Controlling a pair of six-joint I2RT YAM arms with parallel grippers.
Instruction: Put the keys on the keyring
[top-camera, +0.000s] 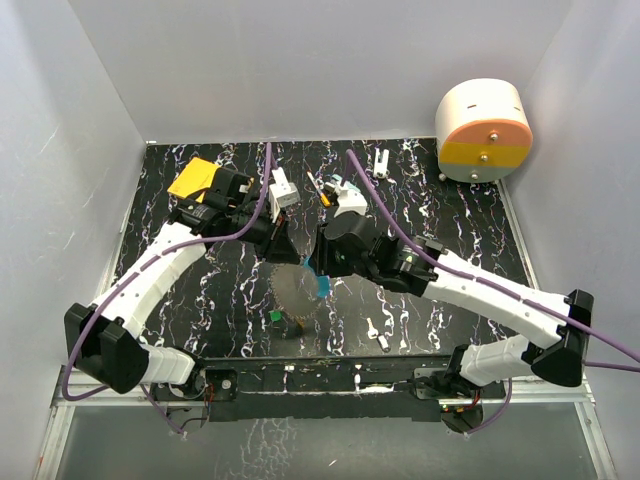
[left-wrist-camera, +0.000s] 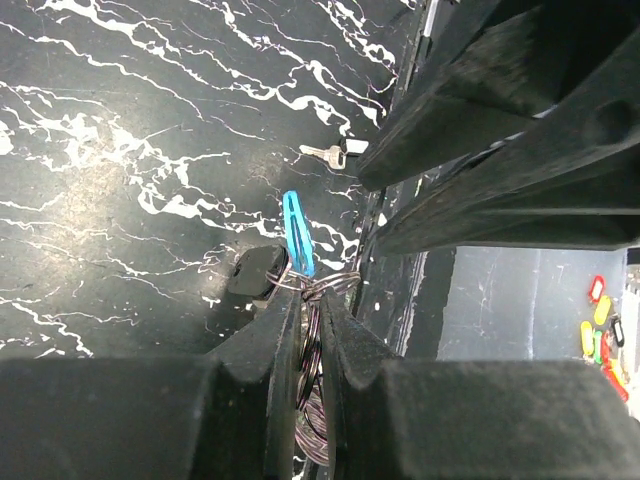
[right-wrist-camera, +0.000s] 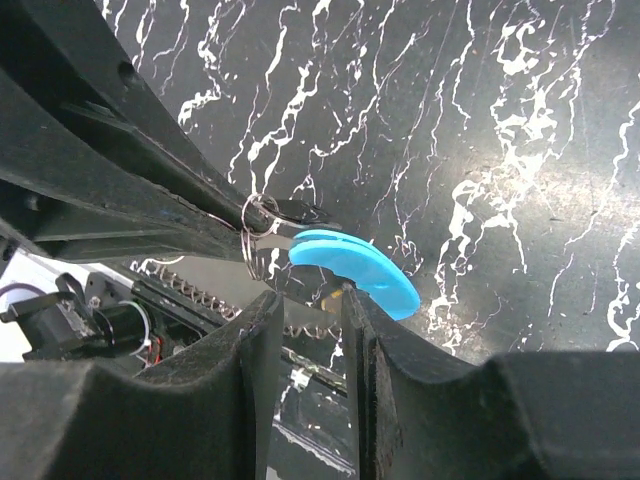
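Seen from above, two robot arms meet over the middle of a black, white-veined table (top-camera: 200, 300), holding the keyring (left-wrist-camera: 298, 235) in the air between them. The left gripper (left-wrist-camera: 312, 300) is clenched on the ring's thin silver wire. The right gripper (right-wrist-camera: 310, 295) has its jaws narrowly apart at the lower edge of the blue arc (right-wrist-camera: 352, 265); whether it actually pinches the plastic cannot be told. No key can be made out on the ring. A green-headed key (top-camera: 275, 316) lies on the table just below the grippers, and one silver key lies near it to the right. This looks like the early step of steadying the ring. Next, one gripper probably has to keep the ring firm while the other fetches a key and threads it onto the wire.
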